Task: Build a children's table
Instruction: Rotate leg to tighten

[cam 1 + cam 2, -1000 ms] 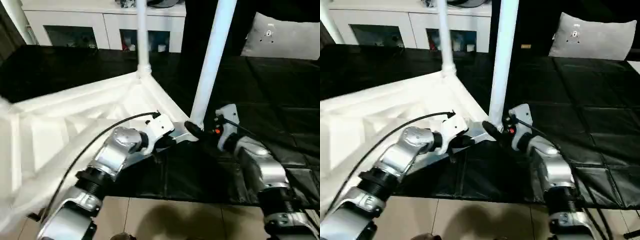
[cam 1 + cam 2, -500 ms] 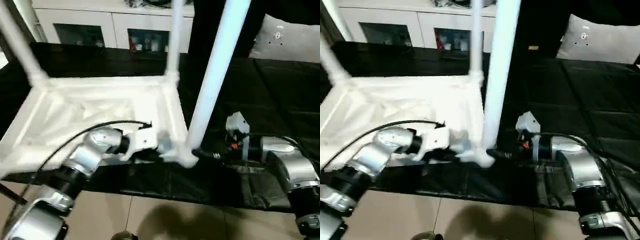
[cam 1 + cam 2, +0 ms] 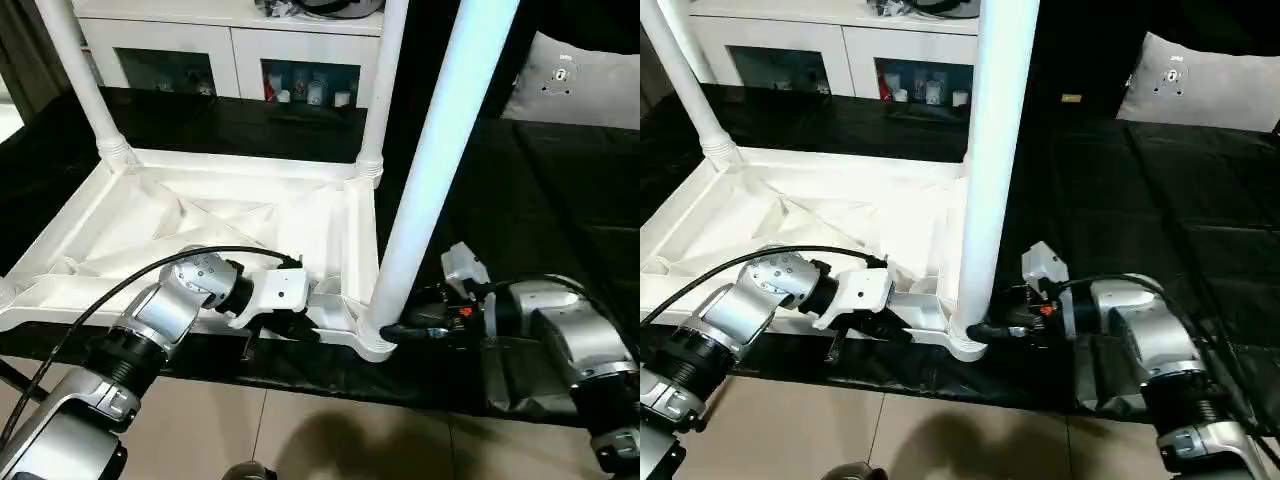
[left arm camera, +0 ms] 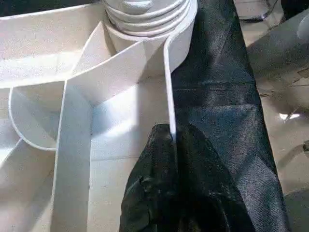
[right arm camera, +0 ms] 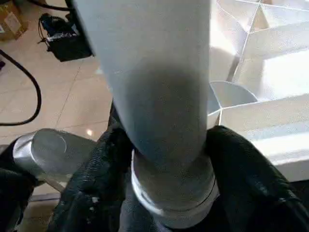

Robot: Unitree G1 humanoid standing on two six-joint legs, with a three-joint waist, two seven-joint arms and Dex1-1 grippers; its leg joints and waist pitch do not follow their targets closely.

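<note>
A: Where's the kids' table point(image 3: 215, 225) rn?

B: Upside down on the black mat point(image 3: 560, 200), ribbed underside up. Three legs standing up from corner sockets: near right leg point(image 3: 440, 170), far right leg point(image 3: 383, 80), far left leg point(image 3: 82, 80). Near left corner runs out of frame, can't tell abt a leg there.

A: Left end effector point(image 3: 300, 325)?

B: Fingers point(image 4: 159, 193) together, pinched on the thin near edge wall of the table top, just left of the near right corner socket. Wrist cam shows the wall sandwiched btwn the two black fingers.

A: And the right end effector point(image 5: 166, 159)?

B: Comes in level from the right, at the base of the near right leg. Its fingers point(image 5: 94, 174) sit one on each side of the leg just above the collar, touching it, so clamped on that leg.

A: Background?

B: White cabinet point(image 3: 210, 45) w/ glass doors at the far side, a grey cushion point(image 3: 575, 85) far right. Tiled floor point(image 3: 330, 440) on the near side of the mat.
</note>
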